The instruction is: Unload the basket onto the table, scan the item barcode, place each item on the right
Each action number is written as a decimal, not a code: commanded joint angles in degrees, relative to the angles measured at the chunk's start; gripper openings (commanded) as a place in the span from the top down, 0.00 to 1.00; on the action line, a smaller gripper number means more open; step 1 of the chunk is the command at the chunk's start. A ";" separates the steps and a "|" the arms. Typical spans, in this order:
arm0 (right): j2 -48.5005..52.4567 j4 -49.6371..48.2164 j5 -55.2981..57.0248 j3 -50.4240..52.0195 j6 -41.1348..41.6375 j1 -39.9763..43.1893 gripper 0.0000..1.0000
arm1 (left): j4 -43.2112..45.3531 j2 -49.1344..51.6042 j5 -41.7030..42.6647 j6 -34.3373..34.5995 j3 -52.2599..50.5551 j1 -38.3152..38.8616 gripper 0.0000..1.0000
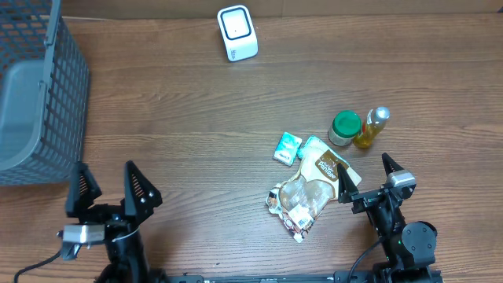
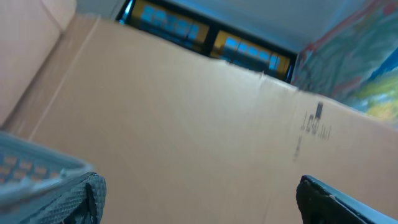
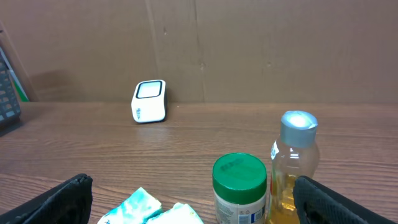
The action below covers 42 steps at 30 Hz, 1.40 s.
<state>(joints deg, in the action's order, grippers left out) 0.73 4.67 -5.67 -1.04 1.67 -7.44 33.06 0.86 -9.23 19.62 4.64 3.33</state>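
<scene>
The right tool (image 1: 364,169) is wide open and holds nothing. One of its fingers is well above the edge of the bag (image 1: 308,191) (a clear one with snacks inside), which lies flat on the tabletop (image 1: 196,118). Just ahead of this tool stand a jar (image 1: 345,128) and a bottle (image 1: 372,127), side by side. A small packet (image 1: 288,147) lies ahead and to its left. The scanner (image 1: 237,33) stands far ahead, well apart from the bag. The left tool (image 1: 104,167) is wide open too and empty, with the basket (image 1: 35,102) just ahead on its left.
</scene>
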 commanded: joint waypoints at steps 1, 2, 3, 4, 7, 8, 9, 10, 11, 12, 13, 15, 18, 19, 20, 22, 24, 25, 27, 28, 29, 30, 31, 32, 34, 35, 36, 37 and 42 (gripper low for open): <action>-0.57 -0.26 0.44 0.59 -0.24 0.07 0.00 | 0.55 -0.66 0.28 1.88 -2.82 -0.33 0.00; -0.57 -0.26 0.44 0.59 -0.24 0.07 0.00 | 0.46 -0.66 0.28 1.88 -3.50 -0.33 0.00; -0.57 -0.26 0.44 0.59 -0.24 0.07 0.00 | 0.17 -0.66 0.28 1.86 -4.22 -0.33 0.00; -0.57 -0.26 0.44 0.59 -0.24 0.07 0.00 | -1.01 -0.66 0.31 1.86 -4.42 -0.33 0.00; -0.57 -0.26 0.44 0.59 -0.24 0.07 0.00 | -6.82 -0.66 0.57 1.86 -4.37 -0.31 0.00; -0.57 -0.26 0.44 0.59 -0.24 0.07 0.00 | -9.33 -0.66 1.36 1.86 -4.37 -0.33 0.00; -0.57 -0.26 0.44 0.59 -0.24 0.07 0.00 | -11.37 -0.66 1.90 1.86 -4.37 -0.33 0.00; -0.57 -0.26 0.44 0.59 -0.24 0.07 0.00 | -13.94 -0.66 1.99 1.86 -4.37 -0.31 0.00; -0.57 -0.26 0.44 0.59 -0.24 0.07 0.00 | -16.24 -0.66 2.03 1.86 -4.37 -0.33 0.00; -0.57 -0.26 0.44 0.59 -0.24 0.07 0.00 | -19.28 -0.66 2.14 1.86 -4.37 -0.31 0.00; -0.57 -0.26 0.44 0.59 -0.24 0.07 0.00 | -21.97 -0.66 2.49 1.86 -4.37 -0.33 0.00; -0.57 -0.26 0.44 0.59 -0.24 0.07 0.00 | -27.74 -0.66 2.89 1.86 -4.37 -0.31 0.00; -0.57 -0.26 0.44 0.59 -0.24 0.07 0.00 | -35.67 -0.66 2.86 1.81 -4.37 -0.31 0.00; -0.57 -0.26 0.44 0.59 -0.24 0.07 0.00 | -37.38 -0.66 2.97 1.55 -4.37 -0.33 0.00; -0.57 -0.26 0.44 0.59 -0.24 0.07 0.00 | -36.98 -0.66 3.28 -1.16 -4.37 -0.33 0.00; -0.57 -0.26 0.44 0.59 -0.24 0.07 0.00 | -37.13 -0.66 4.79 -4.00 -4.37 -0.31 0.00; -0.57 -0.26 0.44 0.59 -0.24 0.07 0.00 | -37.38 -0.66 7.23 -7.10 -4.37 -0.31 0.00; -0.57 -0.26 0.44 0.59 -0.24 0.07 0.00 | -37.51 -0.66 8.48 -8.70 -4.37 -0.31 0.00; -0.57 -0.26 0.44 0.59 -0.24 0.07 0.00 | -37.53 -0.66 9.27 -9.57 -4.37 -0.26 0.00; -0.57 -0.26 0.44 0.59 -0.24 0.07 0.00 | -37.53 -0.66 9.27 -9.57 -4.37 -0.20 0.00; -0.57 -0.26 0.44 0.59 -0.24 0.07 0.00 | -37.51 -0.66 9.27 -9.51 -4.37 -0.15 0.00; -0.57 -0.26 0.44 0.59 -0.24 0.07 0.00 | -37.51 -0.66 9.27 -9.07 -4.37 -0.15 0.00; -0.57 -0.26 0.44 0.59 -0.24 0.07 0.00 | -37.48 -0.66 9.25 -9.11 -4.37 -0.15 0.00; -0.57 -0.26 0.44 0.59 -0.24 0.07 0.00 | -37.48 -0.66 9.22 -9.11 -4.37 -0.15 0.00; -0.57 -0.26 0.44 0.59 -0.24 0.07 0.00 | -37.51 -0.66 9.11 -9.11 -4.37 -0.15 0.00; -0.57 -0.26 0.44 0.59 -0.24 0.07 0.00 | -37.51 -0.66 9.05 -9.11 -4.37 -0.15 0.00; -0.57 -0.26 0.44 0.59 -0.24 0.07 0.00 | -37.51 -0.66 9.07 -9.11 -4.37 -0.15 0.00; -0.57 -0.26 0.44 0.59 -0.24 0.07 0.00 | -37.51 -0.66 9.05 -9.11 -4.37 -0.15 0.00; -0.57 -0.26 0.44 0.59 -0.24 0.07 0.00 | -37.51 -0.63 9.05 -9.11 -4.37 -0.15 0.00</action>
<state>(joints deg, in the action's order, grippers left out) 0.73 4.62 -5.65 -1.04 1.50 -7.44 -4.43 0.86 -1.04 11.77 0.47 3.33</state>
